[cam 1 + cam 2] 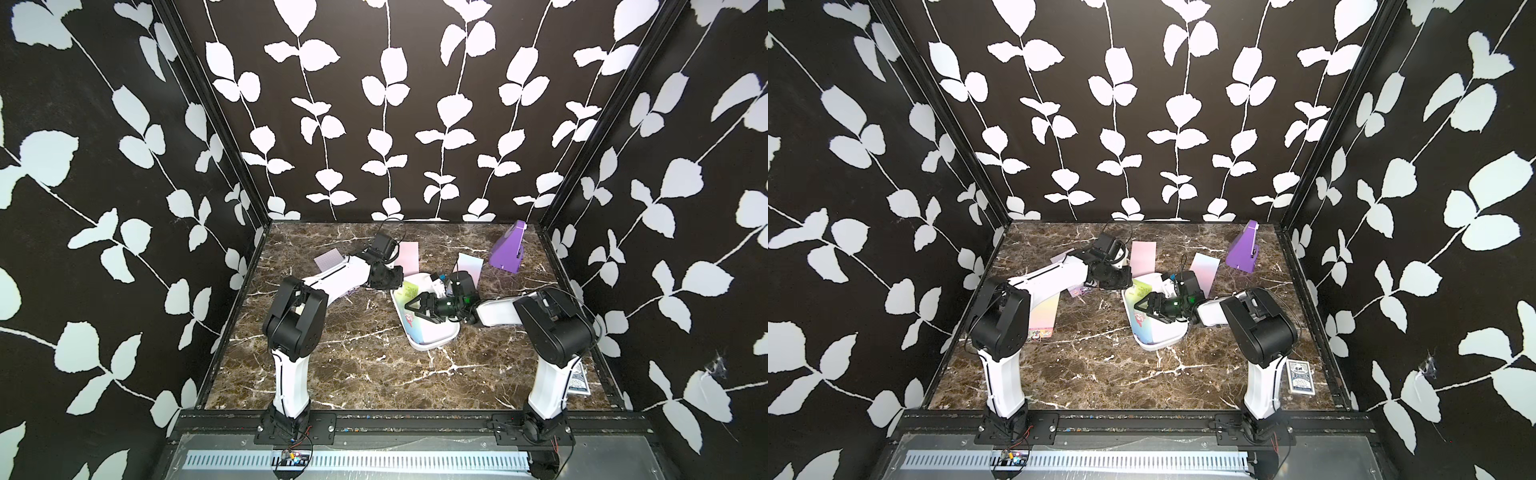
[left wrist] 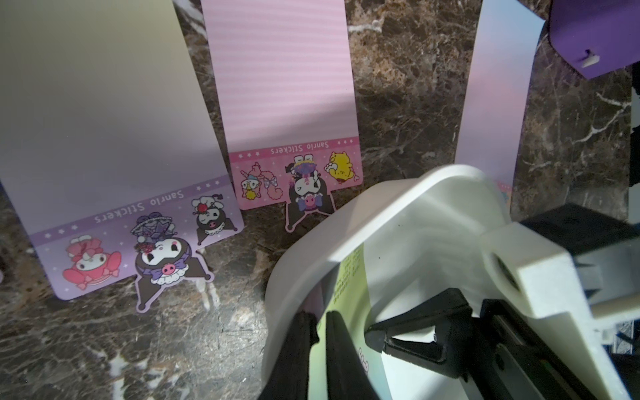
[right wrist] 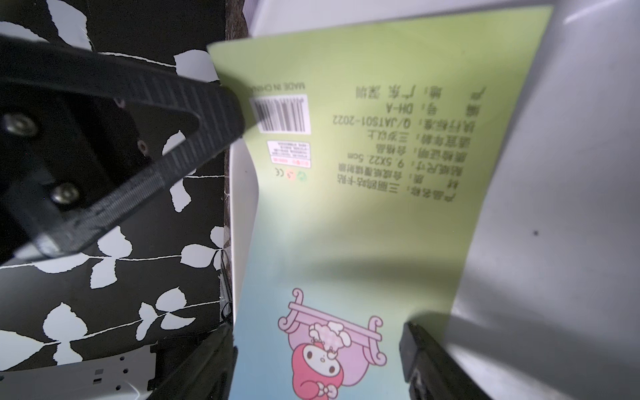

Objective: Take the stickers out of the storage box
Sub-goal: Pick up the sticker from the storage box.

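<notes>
The white storage box (image 1: 432,343) (image 1: 1158,343) lies mid-table. A green-to-blue sticker (image 1: 409,291) (image 3: 363,207) rests in it, its green end lifted at the box's far rim (image 2: 311,249). My left gripper (image 2: 320,318) (image 1: 400,279) is shut on that green edge (image 2: 349,287). My right gripper (image 1: 409,305) (image 3: 318,337) hangs open over the box, a finger on each side of the sheet's cartoon end. Other stickers lie on the table: a pink one (image 1: 409,255) (image 2: 284,76), a lilac one (image 2: 104,138) and a pale lilac-blue one (image 1: 469,266) (image 2: 491,86).
A purple wedge (image 1: 509,249) (image 1: 1244,249) stands at the back right. A blue-patterned card box (image 1: 1300,376) lies by the right arm's base. Another pastel sheet (image 1: 1044,316) lies under the left arm. Black leaf-patterned walls enclose the marble table.
</notes>
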### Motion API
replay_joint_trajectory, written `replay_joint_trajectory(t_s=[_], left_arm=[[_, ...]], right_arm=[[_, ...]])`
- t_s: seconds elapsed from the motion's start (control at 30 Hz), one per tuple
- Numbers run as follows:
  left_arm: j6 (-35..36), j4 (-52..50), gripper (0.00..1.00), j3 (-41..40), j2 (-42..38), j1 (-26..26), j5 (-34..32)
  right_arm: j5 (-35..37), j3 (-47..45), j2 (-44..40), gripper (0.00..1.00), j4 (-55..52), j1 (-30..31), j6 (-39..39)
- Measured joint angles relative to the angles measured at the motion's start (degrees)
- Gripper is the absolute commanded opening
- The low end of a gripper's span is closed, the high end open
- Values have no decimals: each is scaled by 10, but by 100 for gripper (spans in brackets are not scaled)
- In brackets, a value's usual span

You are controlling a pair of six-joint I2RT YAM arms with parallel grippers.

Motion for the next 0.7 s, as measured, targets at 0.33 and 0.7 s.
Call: replay_joint_trajectory(t_s=[0.33,0.7], left_arm=[[7,-1,0,0,0,0,-8],[11,1,0,-13,-8,-1,-3]], right_arm=[[0,0,0,78,0,0,-2],[27,-2,-42,78,-73,-14,-36]])
